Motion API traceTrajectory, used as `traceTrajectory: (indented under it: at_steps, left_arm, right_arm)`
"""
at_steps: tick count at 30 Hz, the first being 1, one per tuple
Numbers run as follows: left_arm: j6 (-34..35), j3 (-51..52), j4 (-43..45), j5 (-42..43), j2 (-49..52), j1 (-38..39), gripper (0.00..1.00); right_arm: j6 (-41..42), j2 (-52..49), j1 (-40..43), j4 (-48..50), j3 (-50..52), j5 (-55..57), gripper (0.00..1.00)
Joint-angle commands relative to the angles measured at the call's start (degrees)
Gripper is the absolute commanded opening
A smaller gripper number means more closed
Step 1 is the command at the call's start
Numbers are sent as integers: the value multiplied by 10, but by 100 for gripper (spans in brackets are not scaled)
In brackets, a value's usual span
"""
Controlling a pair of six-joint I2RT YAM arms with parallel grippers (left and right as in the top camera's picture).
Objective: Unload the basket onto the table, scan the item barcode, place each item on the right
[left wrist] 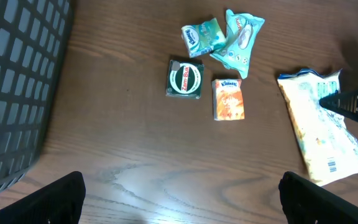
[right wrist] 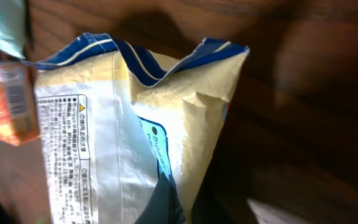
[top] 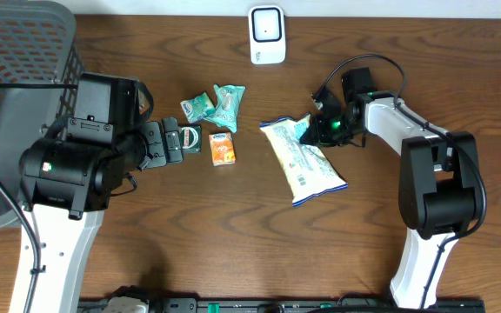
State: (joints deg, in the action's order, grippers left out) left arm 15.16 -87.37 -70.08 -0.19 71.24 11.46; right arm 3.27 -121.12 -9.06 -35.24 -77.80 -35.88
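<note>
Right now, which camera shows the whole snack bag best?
Overhead: the bag lies whole, mid-frame. Left wrist shows it too, but at the right edge, partly behind the right pincer. Right wrist shows only its top end, close up.

Cream snack bag [top: 307,165] blue-edged; orange carton [top: 223,149]; teal packet [top: 229,106]; wood-grain table [top: 233,235]

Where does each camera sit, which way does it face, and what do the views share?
Overhead: fixed above the table, facing straight down; the left arm, right arm, basket and scanner show.
Left wrist: held high, facing down at the tin, orange box and packets; the left gripper's open fingers sit in the bottom corners.
Right wrist: pressed close to the snack bag's top edge; the right gripper, shut on it, barely shows at the bottom.
Shared: snack bag and orange box appear in all three.
</note>
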Motion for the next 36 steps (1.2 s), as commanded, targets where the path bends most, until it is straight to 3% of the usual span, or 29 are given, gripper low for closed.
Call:
traceTrajectory:
  at_steps: [1,5,8,18,20,24,27,36]
  left_arm:
    - [-1,-6,0,-5,-1,1,98]
    - [-1,-6,0,-5,-1,1,98]
    - [-1,-6,0,-5,-1,1,98]
    - [-1,-6,0,-5,-1,1,97]
    - [-1,-6,0,-5,-1,1,98]
    - [-1,-6,0,-5,-1,1,98]
    - [-1,-6,0,-5,-1,1,98]
    - [-1,-6,0,-5,-1,1,97]
  right_arm:
    - [6,28,11,4,9,-82,1]
    - [40,88,37,26,9,-153,1]
    - [57,132,53,33,9,-142,1]
    - [72,156,57,-21,10,53,2]
    - [64,150,54,-27,11,66,17]
    - [63,131,50,-37,12,137,65]
    - [62,125,52,-47,12,169,84]
    - [59,122,96,-105,15,229,88]
